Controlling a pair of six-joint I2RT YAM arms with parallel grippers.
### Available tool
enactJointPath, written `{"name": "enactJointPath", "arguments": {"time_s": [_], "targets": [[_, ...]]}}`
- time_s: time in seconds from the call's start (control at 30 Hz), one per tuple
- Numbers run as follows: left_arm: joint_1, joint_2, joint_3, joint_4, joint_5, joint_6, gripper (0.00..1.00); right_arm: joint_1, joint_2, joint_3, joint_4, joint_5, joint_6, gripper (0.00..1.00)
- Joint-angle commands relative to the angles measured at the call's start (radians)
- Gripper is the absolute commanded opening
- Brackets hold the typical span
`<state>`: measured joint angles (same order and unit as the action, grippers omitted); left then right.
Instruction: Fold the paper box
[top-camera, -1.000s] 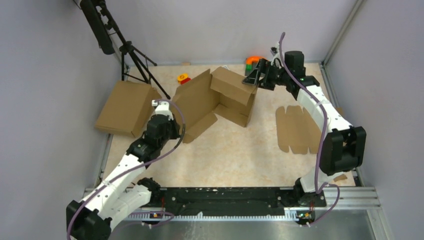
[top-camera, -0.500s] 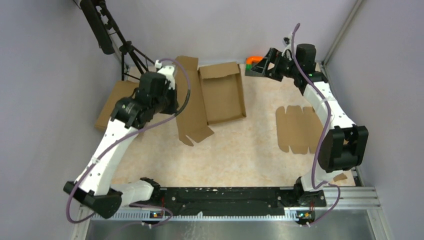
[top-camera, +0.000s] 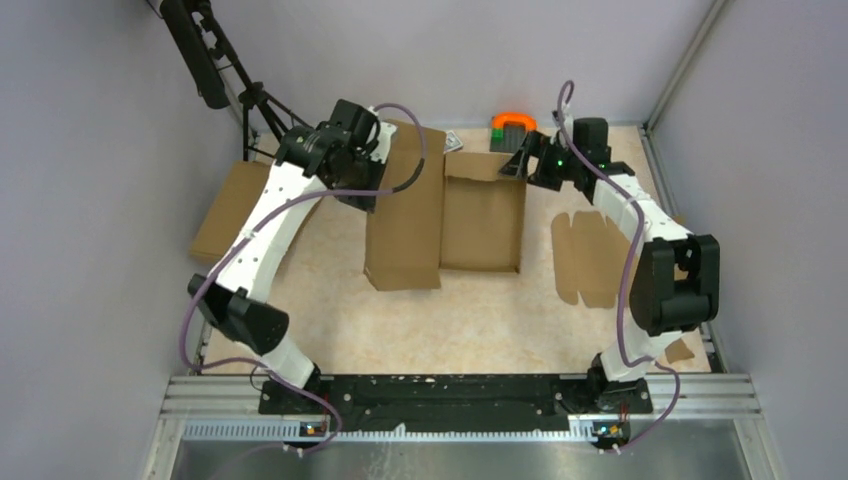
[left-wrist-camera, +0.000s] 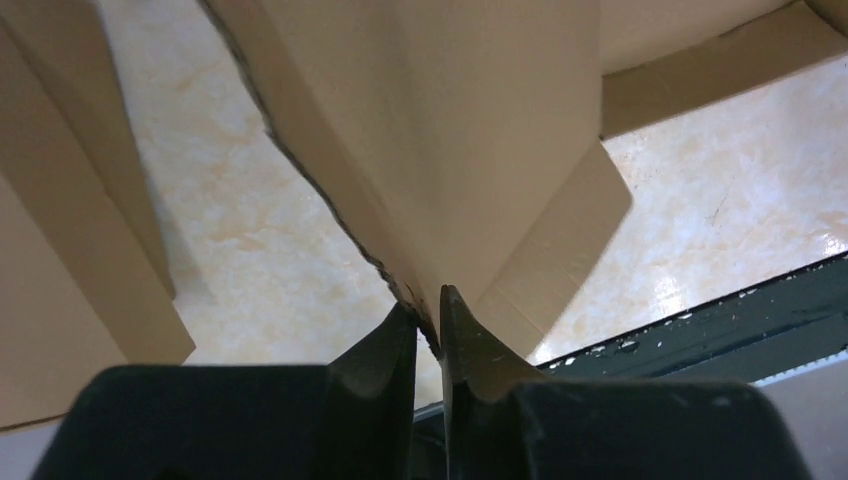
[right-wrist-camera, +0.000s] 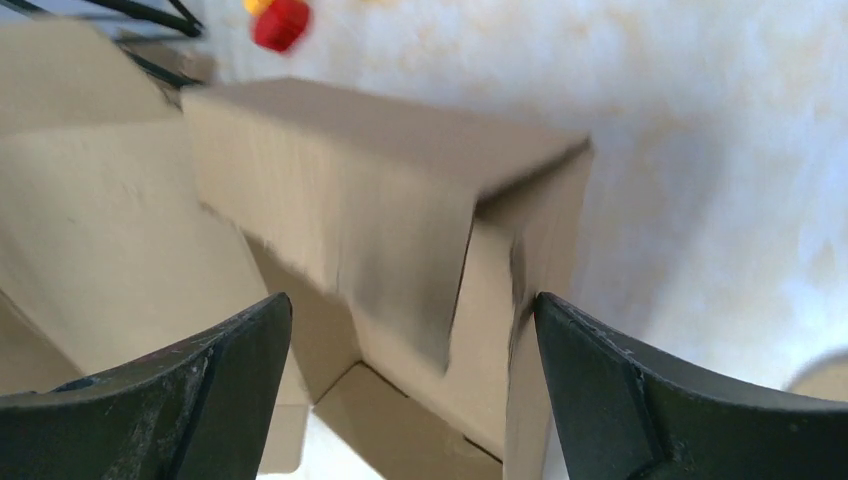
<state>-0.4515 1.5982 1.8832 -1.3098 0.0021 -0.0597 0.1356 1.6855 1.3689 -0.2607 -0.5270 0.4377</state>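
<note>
1. Top external view: three cardboard pieces are counted. The paper box (top-camera: 482, 215) lies in the far middle of the table (top-camera: 470, 320), with its shallow tray open upward. Its one broad flap (top-camera: 405, 215) is spread to the left. One second box (top-camera: 230, 205) is seen well to the left of the paper box. One flat notched blank (top-camera: 590, 255) lies to the right of the paper box, apart from it. One orange-and-green object (top-camera: 510, 124) sits just beyond the paper box's far edge, and one black tripod (top-camera: 262, 105) stands beyond its far left. Two arms are counted. The left arm (top-camera: 265, 225) is stretched to the flap's far left edge, and the right arm (top-camera: 640, 215) is bent toward the tray's far right corner. The right gripper (top-camera: 512, 163) is held at that corner.

2. Left wrist view: the left gripper (left-wrist-camera: 428, 320) is seen pinched onto the thin edge of the paper box's flap, with the two fingers almost together around the cardboard. The flap is lifted off the table. A strip of other cardboard (left-wrist-camera: 70, 250) is seen to the left of the flap.

3. Right wrist view: the right gripper's two fingers (right-wrist-camera: 200, 390) are spread wide, and nothing is grasped between them. The paper box's folded wall is framed between them, blurred. One red-and-yellow toy (right-wrist-camera: 278, 20) is seen beyond the paper box.
</note>
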Motion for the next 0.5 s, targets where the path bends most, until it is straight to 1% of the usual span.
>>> {"name": "enactJointPath", "arguments": {"time_s": [0.0,0.07,0.1,0.17,0.2,0.23,0.27,0.33,0.4,0.47], "targets": [[-0.001,0.091,0.116,-0.049,0.078,0.072,0.17,0.024,-0.109,-0.164,0.08,0.088,0.017,0.89],[-0.001,0.13,0.158,-0.047,0.071,0.084,0.21,0.025,-0.15,-0.223,0.105,0.114,0.026,0.89],[-0.001,0.147,0.183,-0.046,0.07,0.082,0.27,0.024,-0.162,-0.241,0.108,0.111,0.026,0.89],[-0.001,0.172,0.208,-0.039,0.08,0.077,0.45,0.028,-0.173,-0.26,0.101,0.094,0.026,0.89],[-0.001,0.179,0.215,-0.034,0.082,0.072,0.57,0.035,-0.173,-0.264,0.087,0.104,0.021,0.89],[0.0,0.186,0.22,-0.031,0.081,0.067,0.64,0.042,-0.171,-0.265,0.062,0.13,0.015,0.89],[-0.001,0.191,0.222,-0.031,0.075,0.065,0.68,0.05,-0.167,-0.261,0.035,0.169,0.008,0.88],[-0.001,0.193,0.223,-0.029,0.052,0.064,0.72,0.057,-0.164,-0.26,-0.013,0.228,0.003,0.87],[0.0,0.183,0.226,-0.026,0.014,0.018,0.74,0.062,-0.171,-0.264,-0.065,0.31,0.006,0.86],[-0.001,0.152,0.21,-0.011,-0.053,-0.014,0.76,0.063,-0.197,-0.292,-0.082,0.383,0.01,0.86]]}}
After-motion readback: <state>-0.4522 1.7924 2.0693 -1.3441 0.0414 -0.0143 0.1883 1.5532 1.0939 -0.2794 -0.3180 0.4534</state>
